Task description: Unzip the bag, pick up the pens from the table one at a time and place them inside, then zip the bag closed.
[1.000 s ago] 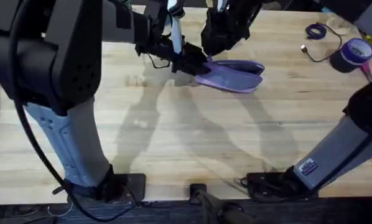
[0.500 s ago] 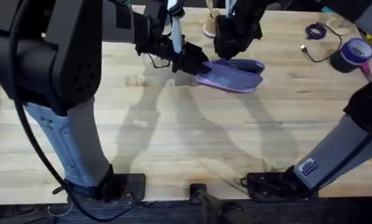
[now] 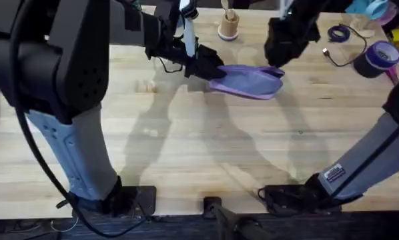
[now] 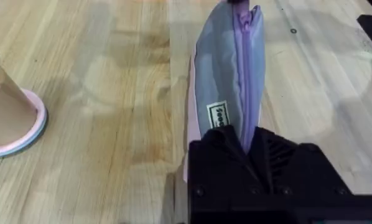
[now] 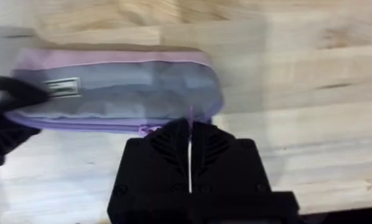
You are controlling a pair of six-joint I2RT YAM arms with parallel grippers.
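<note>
Lying on the wooden table (image 3: 206,153), the lavender pencil pouch (image 3: 247,81) is pinched at its left end by the left gripper (image 3: 205,67). We see the right gripper (image 3: 278,57) clamped on the zipper pull (the zipper looks nearly closed) at its right end.

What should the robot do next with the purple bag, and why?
Probably keep pulling the zipper tab toward the bag's far end. The left gripper is shut on one end of the bag, the right gripper is shut on the thin lavender tab at the other end, and the zipper line looks nearly closed.
</note>
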